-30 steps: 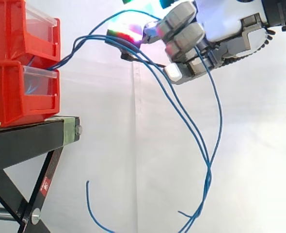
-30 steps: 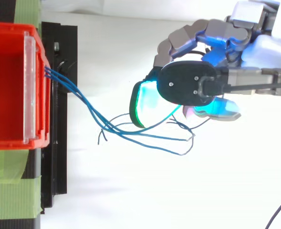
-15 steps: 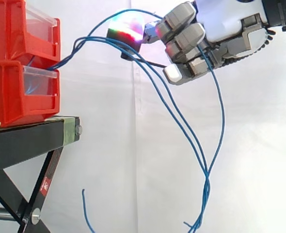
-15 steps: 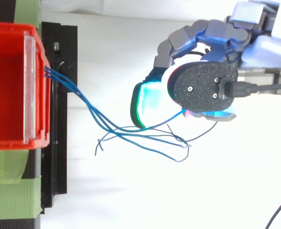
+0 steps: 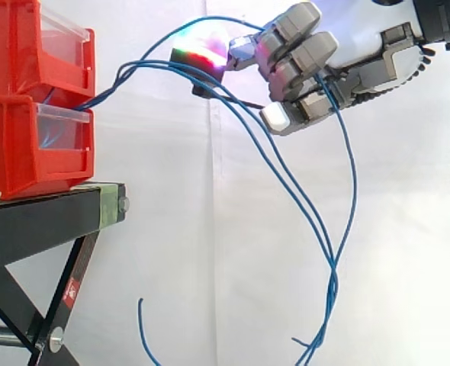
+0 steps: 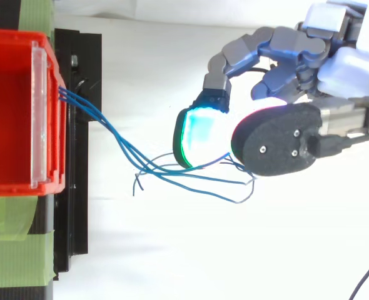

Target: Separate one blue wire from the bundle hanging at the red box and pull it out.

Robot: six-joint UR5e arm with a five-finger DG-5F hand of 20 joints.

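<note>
the hand has its fingers curled round one blue wire. that wire arcs over from the bins, passes through the fingers and drops down just right of the bundle. a glowing fingertip sits right against the other strands, so i'd say the separating isn't clean yet.

to do this bit well i'd pull away from the bins along the wire's own line, slow and steady. watch low down where the held wire crosses the others, that looks like the spot to snag. a firm grip matters too, thin wire slips easy.

containers: two red bins stacked on the black stand. all the wires come out at the front, where the upper bin meets the lower bin. a bit of blue shows through the lower one's clear front panel. can't make out anything else inside.
</note>
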